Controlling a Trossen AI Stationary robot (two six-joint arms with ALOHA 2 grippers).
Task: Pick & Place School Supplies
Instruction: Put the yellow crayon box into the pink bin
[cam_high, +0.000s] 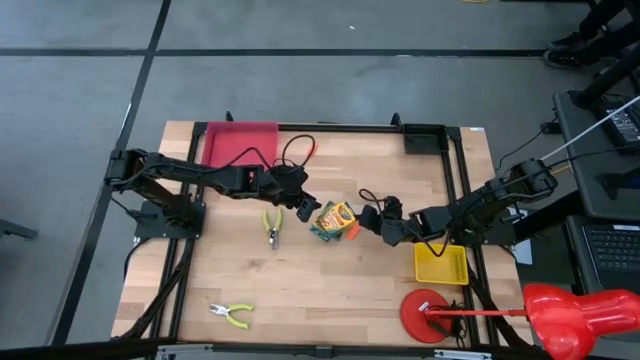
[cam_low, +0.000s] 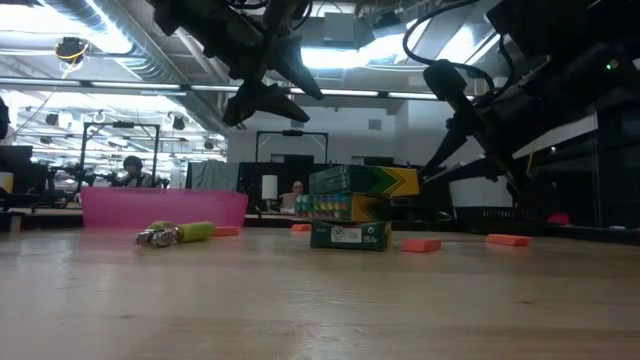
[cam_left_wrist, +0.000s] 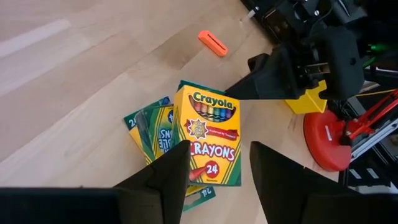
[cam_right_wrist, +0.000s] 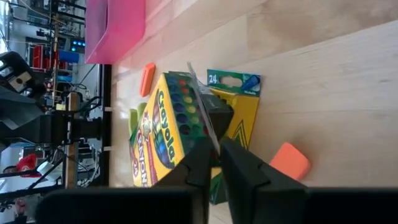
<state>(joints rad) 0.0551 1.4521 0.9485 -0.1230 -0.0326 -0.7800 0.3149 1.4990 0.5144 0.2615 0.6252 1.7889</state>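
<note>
The whole table is seen from straight overhead in the high view. It is crossed at surface level toward the room in the low view. The crayon boxes are viewed closely by both wrist cameras, from opposite sides.

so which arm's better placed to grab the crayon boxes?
Right, probably. The left gripper hangs open right above the top crayon box, jaws still well clear of it. The right gripper sits nearly shut at the stack's edge, beside an orange piece.
</note>
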